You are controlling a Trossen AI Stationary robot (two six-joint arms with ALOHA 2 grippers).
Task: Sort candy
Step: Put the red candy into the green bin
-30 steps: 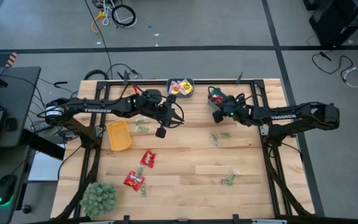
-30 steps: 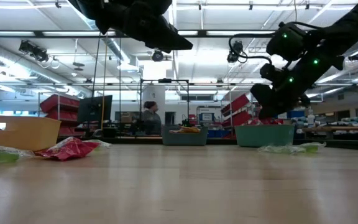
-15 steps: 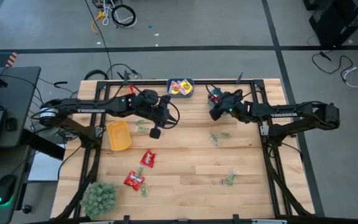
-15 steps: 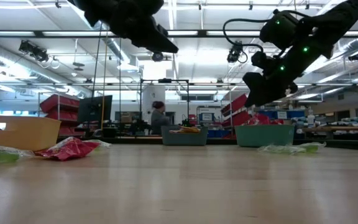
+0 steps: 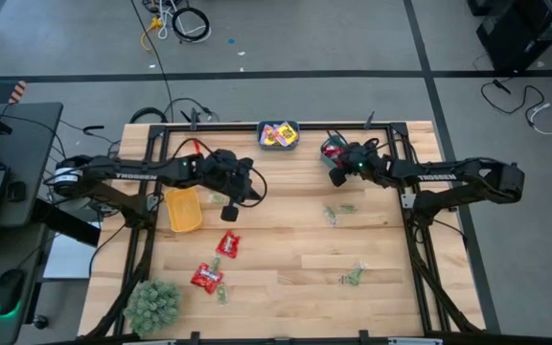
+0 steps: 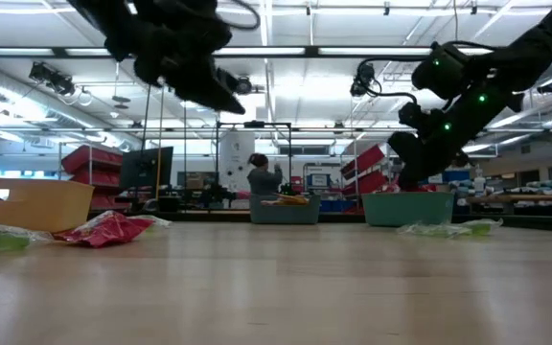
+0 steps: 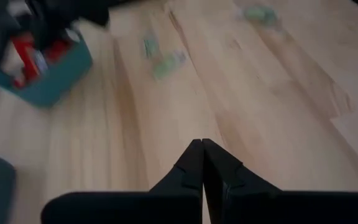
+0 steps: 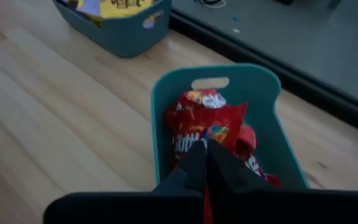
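Candy lies scattered on the wooden table: red packets [image 5: 228, 243] [image 5: 207, 278] near the left, and pale green pieces [image 5: 338, 211] [image 5: 353, 276] to the right. My left gripper [image 5: 228, 213] [image 7: 202, 143] hangs shut and empty above the bare wood, just beyond the nearer red packet and beside the yellow bin [image 5: 183, 208]. My right gripper [image 5: 336, 177] [image 8: 204, 146] is shut and empty over the near end of a teal bin [image 8: 166, 99], in which red packets [image 8: 207, 121] lie. A second teal bin [image 5: 279, 134] at the far edge holds yellow packets.
A green fuzzy plant ball [image 5: 151, 305] sits at the near left corner. More green pieces [image 5: 220, 196] lie under the left arm. Black frame rails run along the table's sides. The middle of the table is bare wood.
My left gripper has come down and moved toward the table's left and near edges, away from the far teal bin and toward the red packets. The right arm has stayed by its teal bin.
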